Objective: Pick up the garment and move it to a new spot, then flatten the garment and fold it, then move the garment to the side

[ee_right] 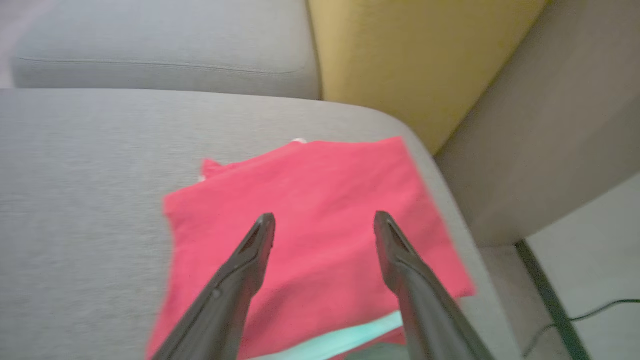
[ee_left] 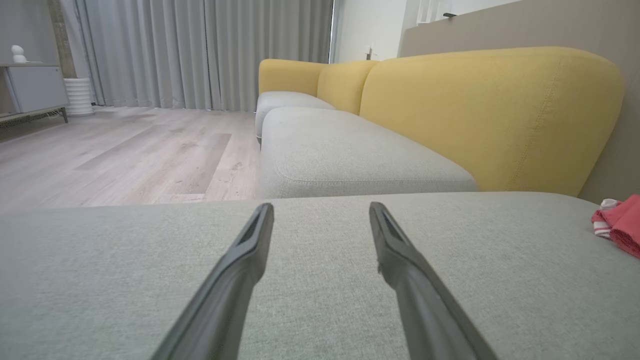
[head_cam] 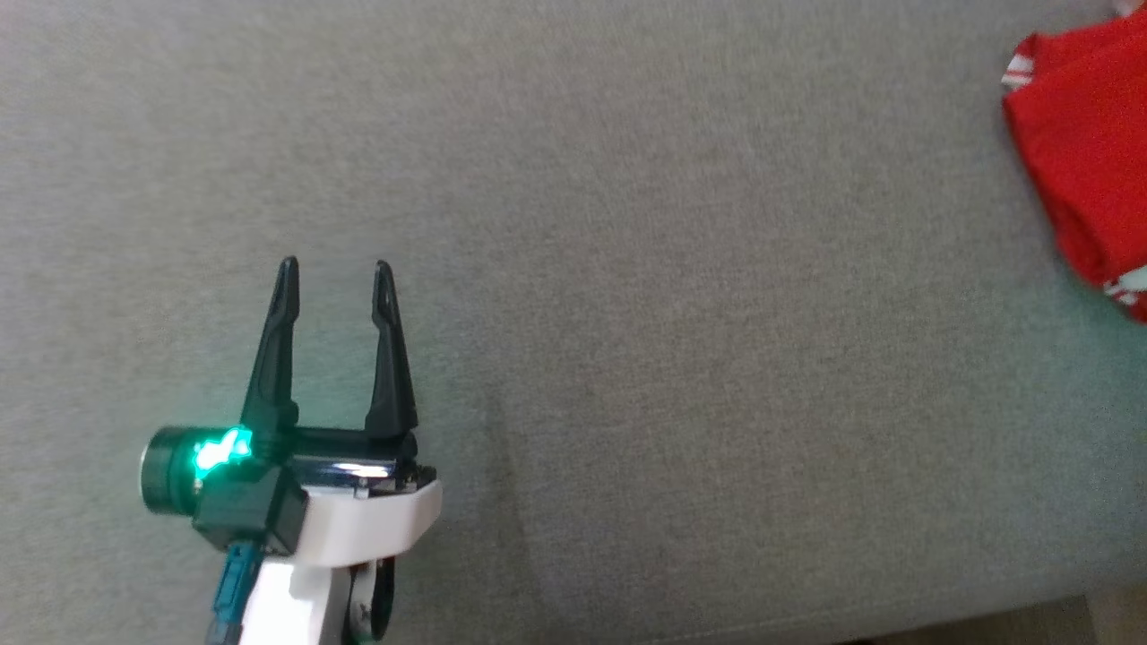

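step: moving garment point(ee_right: 320, 180) aside, seemingly finishing | garment is lying folded at the right end of the sofa cushion point(head_cam: 672, 313) | right tool point(ee_right: 324, 217) is hovering wide above it, holding nothing | left tool point(head_cam: 335, 264) is hanging wide, well apart | advice: lifting straight up, keeping clear of the folds

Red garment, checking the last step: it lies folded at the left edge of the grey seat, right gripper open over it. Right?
No: the red garment lies folded at the right edge of the grey seat, as the head view shows; the right gripper is open over it.
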Tool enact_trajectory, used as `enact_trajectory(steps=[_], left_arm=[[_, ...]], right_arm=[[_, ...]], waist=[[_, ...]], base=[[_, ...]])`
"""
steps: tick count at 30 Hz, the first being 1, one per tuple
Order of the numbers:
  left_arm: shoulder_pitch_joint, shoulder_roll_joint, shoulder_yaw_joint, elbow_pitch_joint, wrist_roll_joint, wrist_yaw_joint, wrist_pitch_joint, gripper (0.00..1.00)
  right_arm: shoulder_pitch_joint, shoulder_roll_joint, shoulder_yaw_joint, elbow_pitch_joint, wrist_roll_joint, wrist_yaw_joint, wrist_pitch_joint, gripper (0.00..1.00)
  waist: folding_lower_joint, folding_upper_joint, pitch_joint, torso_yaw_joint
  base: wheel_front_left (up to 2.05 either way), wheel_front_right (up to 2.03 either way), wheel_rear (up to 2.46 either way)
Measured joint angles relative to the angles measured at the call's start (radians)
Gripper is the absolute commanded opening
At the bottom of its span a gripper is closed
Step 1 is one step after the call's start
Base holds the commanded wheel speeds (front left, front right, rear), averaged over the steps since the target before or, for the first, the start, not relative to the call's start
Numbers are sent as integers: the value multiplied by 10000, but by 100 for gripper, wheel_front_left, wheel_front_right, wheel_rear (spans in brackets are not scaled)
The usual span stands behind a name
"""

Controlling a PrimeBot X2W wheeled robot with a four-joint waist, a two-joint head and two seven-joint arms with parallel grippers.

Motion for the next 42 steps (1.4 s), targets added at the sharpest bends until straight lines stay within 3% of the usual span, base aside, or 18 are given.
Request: enact_trajectory(steps=[5, 10, 17, 19, 23, 29, 41, 42], left_arm=[[334, -10, -90, 360, -311, 2, 0, 100], [848, -12, -230, 809, -360, -86, 0, 100], [1724, -12, -199, 1206, -347, -96, 0, 100], [2091, -10, -132, 1267, -347, -94, 0, 100], [2712, -4, 123, 1221, -359, -88, 0, 100], [3482, 2, 178, 1175, -132, 12, 0, 100], [3637, 13, 301, 1083, 2, 226, 0, 100], [3638, 10, 286, 1210, -4, 224, 4, 0]], right_arm=[[875, 1835, 1158, -416, -412, 0, -435, 100], [1960, 3517, 2397, -128, -481, 0, -2280, 100], [2862, 4604, 3210, 1087, -1413, 0, -4840, 100], [3262, 5030, 3072, 970, -2209, 0, -4901, 100], [4198, 5960, 2069, -675, -3827, 0, -4909, 100], [5624, 6485, 1501, -1582, -5043, 0, -4909, 100], [5766, 6665, 1101, -1879, -4961, 0, -4909, 100], [5776, 6663, 1108, -1739, -4961, -2, -4901, 0]], waist=[[-1, 0, -863, 284], [-2, 0, -1851, 622], [-3, 0, -3133, 980], [-3, 0, -3541, 1081], [-3, 1, -4189, 1222], [-2, 1, -4799, 1287], [0, 1, -5110, 1230], [0, 1, -5113, 1230]], base=[[0, 0, 0], [0, 0, 0], [0, 0, 0], [0, 0, 0], [0, 0, 0], [0, 0, 0], [0, 0, 0], [0, 0, 0]])
